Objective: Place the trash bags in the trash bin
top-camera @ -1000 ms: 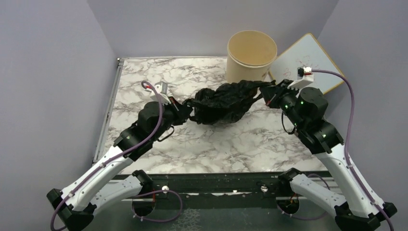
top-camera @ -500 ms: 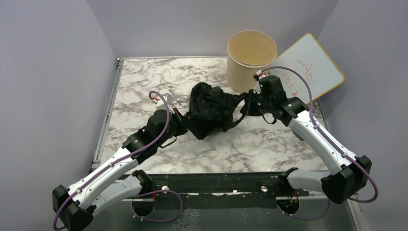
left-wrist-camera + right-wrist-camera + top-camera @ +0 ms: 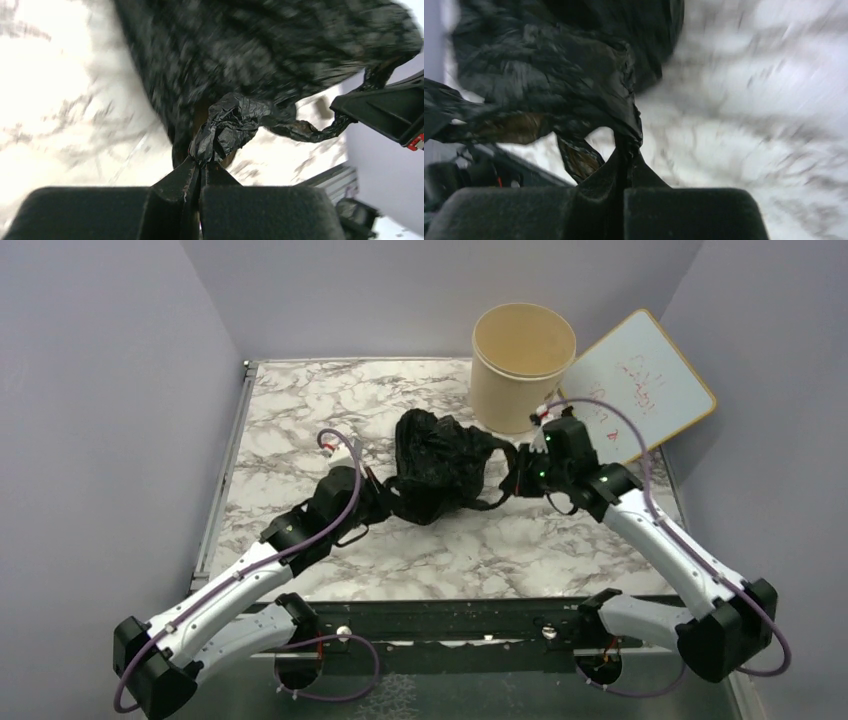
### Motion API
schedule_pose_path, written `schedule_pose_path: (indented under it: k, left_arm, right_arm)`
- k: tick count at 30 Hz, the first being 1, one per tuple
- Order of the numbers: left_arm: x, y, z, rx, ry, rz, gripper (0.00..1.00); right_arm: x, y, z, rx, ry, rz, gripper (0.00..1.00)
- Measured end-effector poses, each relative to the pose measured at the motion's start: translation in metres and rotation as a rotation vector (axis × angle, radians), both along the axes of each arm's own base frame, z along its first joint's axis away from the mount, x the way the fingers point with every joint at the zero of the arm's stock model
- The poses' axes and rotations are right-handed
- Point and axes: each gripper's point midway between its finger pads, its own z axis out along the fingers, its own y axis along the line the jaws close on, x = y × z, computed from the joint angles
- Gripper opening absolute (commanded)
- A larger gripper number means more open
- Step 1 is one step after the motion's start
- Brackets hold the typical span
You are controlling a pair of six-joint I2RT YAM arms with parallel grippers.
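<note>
Blur smears both wrist views; the left gripper (image 3: 201, 165) and right gripper (image 3: 624, 155) each clamp a bunched fold of the black trash bag (image 3: 435, 452), their tips hidden from overhead.

trash bin (image 3: 508, 400) mouth unobstructed — board (image 3: 645, 380) leaning beside it, wall (image 3: 420, 290) behind

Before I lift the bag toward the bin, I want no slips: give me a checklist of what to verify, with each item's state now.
1. Left tool shut on the trash bag: ok.
2. Right tool shut on the bag's other side: ok.
3. Trash bin upright, mouth open: ok.
4. Bag over the bin's mouth: not ok, it hangs at the bin's near-left side.
5. Bag clear of the table: cannot tell.
6. Whiteboard clear of the right arm: cannot tell.
</note>
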Motion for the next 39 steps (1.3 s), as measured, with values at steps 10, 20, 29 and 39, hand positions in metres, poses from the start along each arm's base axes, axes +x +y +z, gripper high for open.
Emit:
schedule_pose_path:
  k: [10, 20, 29, 39]
  left_arm:
    - [0.05, -0.022, 0.067, 0.182, -0.079, -0.09, 0.0]
    - [0.016, 0.012, 0.272, -0.022, -0.835, -0.078, 0.0]
    - [-0.045, 0.041, -0.167, 0.274, 0.317, -0.075, 0.0]
    - [0.046, 0.001, 0.338, -0.097, -0.761, -0.017, 0.0]
  right_arm:
    - [0.104, 0.055, 0.032, 0.033, 0.146, 0.021, 0.01]
    - [0.022, 0.029, 0.221, 0.383, -0.53, 0.121, 0.0]
    - [-0.057, -0.023, -0.172, -0.054, 0.512, -0.129, 0.01]
    - [0.091, 0.032, 0.306, 0.271, -0.704, 0.046, 0.01]
